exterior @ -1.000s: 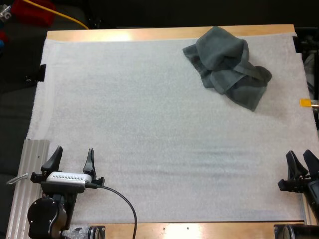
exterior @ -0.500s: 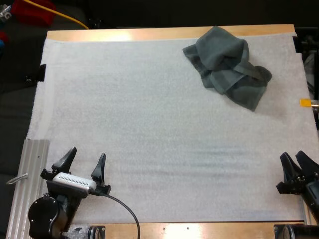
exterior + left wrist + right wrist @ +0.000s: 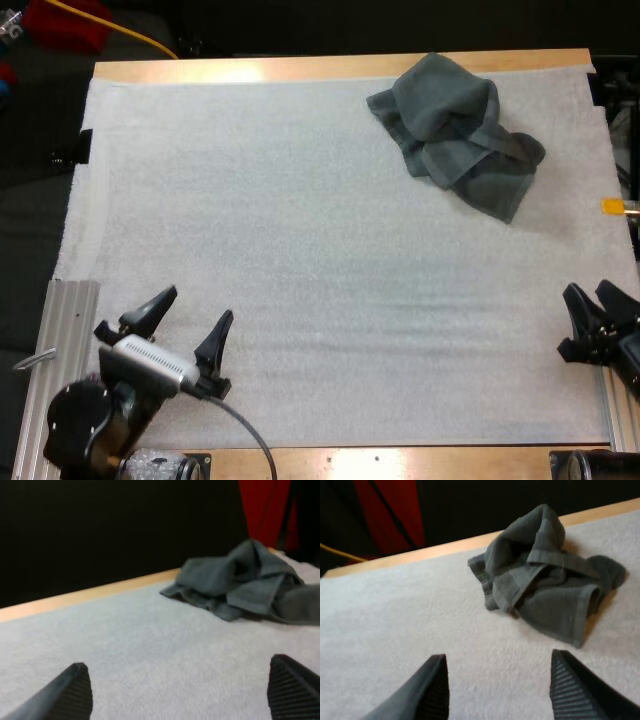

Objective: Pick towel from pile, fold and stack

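White mat [image 3: 300, 260] covers wood surface. 1 crumpled towel [image 3: 455, 130] at far right. Left tool [image 3: 197, 305] & right tool [image 3: 587, 290] near edge, jaws apart, empty; prob. pre-reach, pick not yet begun.

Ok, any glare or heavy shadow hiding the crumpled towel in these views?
High view: glare on the table's far wooden edge, well left of the towel, which is evenly lit. Left wrist view: soft shadow under its near edge, dark space behind. Right wrist view: dark folds, faint shadow on the mat beside it.
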Robot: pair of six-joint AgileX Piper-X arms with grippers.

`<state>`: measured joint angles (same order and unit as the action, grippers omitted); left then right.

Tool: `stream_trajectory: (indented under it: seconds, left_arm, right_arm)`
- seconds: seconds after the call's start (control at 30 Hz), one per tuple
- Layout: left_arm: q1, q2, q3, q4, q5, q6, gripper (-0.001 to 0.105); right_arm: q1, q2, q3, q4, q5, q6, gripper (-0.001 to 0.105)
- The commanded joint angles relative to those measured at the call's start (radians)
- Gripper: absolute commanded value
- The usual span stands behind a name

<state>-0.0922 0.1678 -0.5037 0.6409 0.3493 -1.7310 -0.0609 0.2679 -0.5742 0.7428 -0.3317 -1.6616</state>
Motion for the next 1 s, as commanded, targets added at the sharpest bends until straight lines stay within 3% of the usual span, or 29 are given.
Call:
stream_trajectory:
  seconds: [0.0,0.3,0.47,0.7,0.97]
  left_arm:
    - [-0.014,0.034,-0.028,-0.010,0.008,0.027,0.070]
    - [-0.147,0.248,-0.148,-0.017,0.047,0.045,0.070]
    - [-0.230,0.333,-0.199,-0.017,0.051,0.091,0.070]
    - [-0.332,0.446,-0.259,-0.017,0.051,0.092,0.070]
    - [-0.366,0.518,-0.282,-0.017,0.051,0.092,0.070]
  right_arm:
    - [-0.004,0.038,-0.033,-0.006,-0.016,-0.042,0.046]
    - [-0.004,0.291,-0.211,-0.006,-0.054,-0.160,0.046]
    - [-0.004,0.411,-0.281,-0.030,-0.062,-0.155,0.046]
    - [-0.004,0.599,-0.373,-0.059,-0.062,-0.106,0.046]
    - [-0.004,0.792,-0.411,-0.064,-0.046,-0.060,0.046]
